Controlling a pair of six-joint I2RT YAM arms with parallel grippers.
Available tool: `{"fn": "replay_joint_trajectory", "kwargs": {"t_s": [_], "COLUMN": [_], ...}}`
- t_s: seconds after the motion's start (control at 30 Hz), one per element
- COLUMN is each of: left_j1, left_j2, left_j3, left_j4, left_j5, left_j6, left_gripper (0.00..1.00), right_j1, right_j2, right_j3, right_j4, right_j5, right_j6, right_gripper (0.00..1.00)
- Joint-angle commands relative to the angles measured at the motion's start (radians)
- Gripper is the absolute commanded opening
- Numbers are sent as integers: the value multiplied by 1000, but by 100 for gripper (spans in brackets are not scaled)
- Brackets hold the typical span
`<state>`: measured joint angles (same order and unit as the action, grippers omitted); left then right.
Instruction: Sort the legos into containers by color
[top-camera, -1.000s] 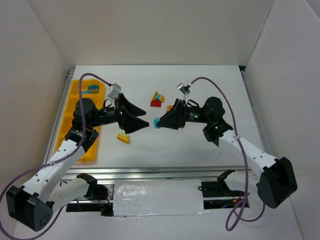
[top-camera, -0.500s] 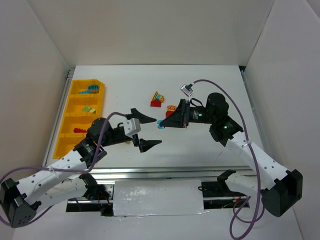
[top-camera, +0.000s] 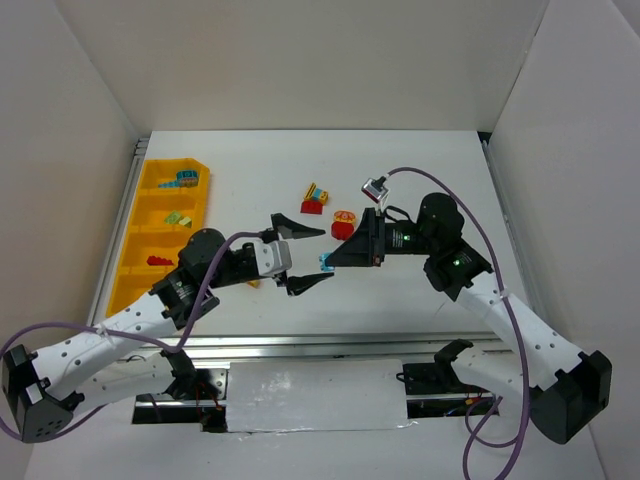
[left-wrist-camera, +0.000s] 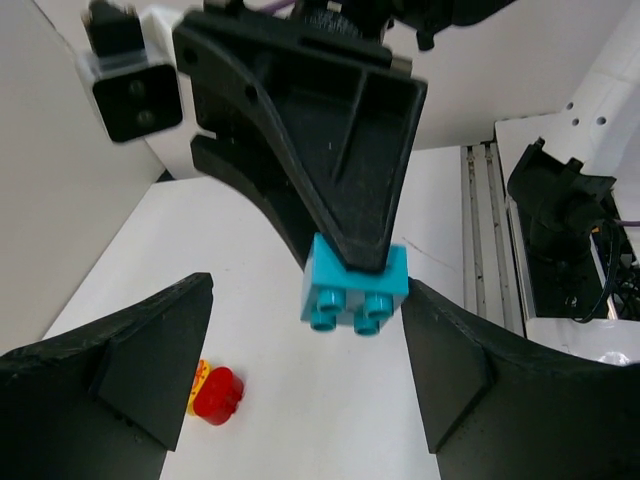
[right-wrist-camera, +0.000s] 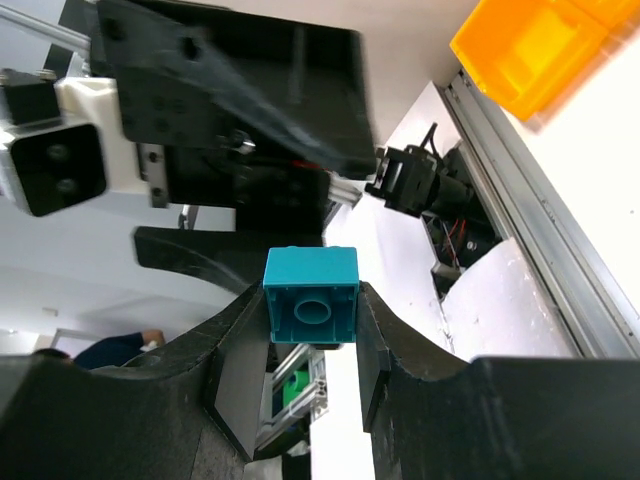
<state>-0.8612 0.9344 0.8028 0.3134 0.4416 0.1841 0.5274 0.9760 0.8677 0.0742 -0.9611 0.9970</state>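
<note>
My right gripper (top-camera: 330, 261) is shut on a teal-blue lego (top-camera: 326, 262), held above the middle of the table. The same brick (right-wrist-camera: 311, 295) sits clamped between its fingers in the right wrist view. My left gripper (top-camera: 326, 255) is open, its two fingers standing on either side of that brick (left-wrist-camera: 355, 285) without touching it. A red and yellow lego (top-camera: 343, 222) lies just beyond, and a red, yellow and blue clump (top-camera: 315, 198) lies farther back. The yellow-orange container tray (top-camera: 140, 232) holds blue (top-camera: 185, 180), green-yellow (top-camera: 178, 218) and red (top-camera: 158, 261) bricks in separate compartments.
The tray runs along the table's left edge, behind my left arm. White walls enclose the table at left, right and back. The aluminium rail (top-camera: 330, 345) crosses the near edge. In the left wrist view the red and yellow piece (left-wrist-camera: 215, 390) lies on the table below.
My left arm moved a short way toward the right gripper, bringing its open jaws around the teal brick. The right gripper shifted slightly nearer, still holding the brick.
</note>
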Motion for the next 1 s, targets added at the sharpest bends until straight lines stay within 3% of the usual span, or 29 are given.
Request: {"fn": "replay_joint_trajectory", "kwargs": {"t_s": [0.0, 0.2, 0.53, 0.6, 0.73, 0.8, 0.83, 0.97], "left_j1": [-4, -4, -4, -4, -4, -4, -4, -4], "left_j2": [10, 18, 26, 26, 35, 40, 43, 41], "left_j3": [47, 56, 62, 70, 81, 82, 82, 76], "left_j4": [49, 30, -14, -17, -19, -26, -27, -31], "left_j5": [65, 101, 94, 83, 85, 83, 82, 85], "left_j6": [9, 3, 12, 3, -14, -11, -11, -11], "left_gripper": [88, 87, 75, 69, 40, 33, 23, 3], "right_j1": [-3, -4, -6, -7, -4, -4, -6, -6], "right_j2": [10, 20, 41, 50, 62, 62, 62, 62], "right_j3": [-24, -22, 11, 8, 5, 8, 11, 10], "right_j4": [65, 79, 45, 50, 73, 73, 73, 88], "right_j5": [-48, -45, -11, -10, -8, -8, -8, -14], "right_j6": [28, 29, 5, 8, 22, 22, 22, 29], "right_gripper": [0, 0, 0, 0, 0, 0, 0, 2]}}
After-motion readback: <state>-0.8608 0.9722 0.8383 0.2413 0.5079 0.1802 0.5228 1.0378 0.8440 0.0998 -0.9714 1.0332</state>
